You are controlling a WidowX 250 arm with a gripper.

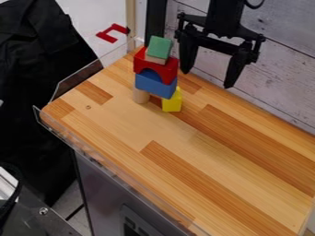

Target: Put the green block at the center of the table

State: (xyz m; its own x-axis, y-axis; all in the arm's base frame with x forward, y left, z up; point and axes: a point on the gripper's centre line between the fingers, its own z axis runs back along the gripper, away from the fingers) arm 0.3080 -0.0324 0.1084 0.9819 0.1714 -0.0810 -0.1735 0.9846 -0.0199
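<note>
The gripper [209,79] hangs at the top of the view, right of the block stack, its two fingers spread apart with nothing between them. The green block [159,46] tops the stack near the table's back left corner, resting on a wooden-coloured piece. Beneath that are a red arch [155,69] and a blue arch block [155,84], carried by a wooden cylinder [141,96] and a yellow block [172,101]. The wooden table [178,147] spreads below and right of the stack.
A white plank wall [280,69] runs along the table's back edge. Clear plastic guards [77,79] line the left end and front edge. Beyond the left end are black cloth [37,60] and a red bracket-shaped piece [111,32].
</note>
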